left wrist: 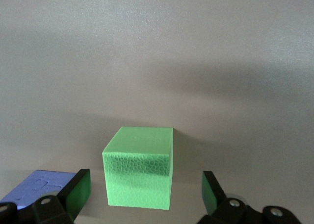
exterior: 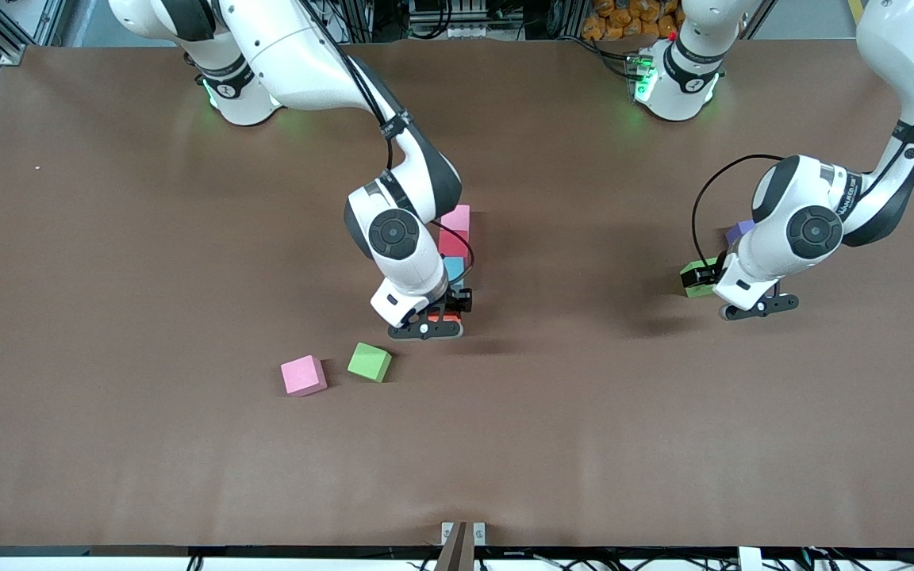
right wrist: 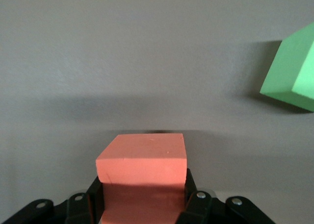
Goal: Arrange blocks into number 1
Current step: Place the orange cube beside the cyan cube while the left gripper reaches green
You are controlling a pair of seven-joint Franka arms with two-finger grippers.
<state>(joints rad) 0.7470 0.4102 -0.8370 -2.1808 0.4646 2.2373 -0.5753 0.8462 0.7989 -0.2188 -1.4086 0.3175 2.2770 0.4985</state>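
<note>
A column of blocks lies mid-table: pink (exterior: 456,216), red (exterior: 452,242), then light blue (exterior: 455,269), each nearer the front camera. My right gripper (exterior: 425,321) is raised above the table at the column's near end, shut on the orange block (right wrist: 142,167). A loose green block (exterior: 369,362) and a loose pink block (exterior: 303,375) lie nearer the camera. Toward the left arm's end, my left gripper (left wrist: 144,194) is open, still above another green block (left wrist: 139,167). A purple block (left wrist: 37,185) lies beside it.
Brown table surface (exterior: 584,412) spreads wide between the two arms and toward the front edge. The loose green block (right wrist: 292,77) also shows in the right wrist view, off to one side of the orange one.
</note>
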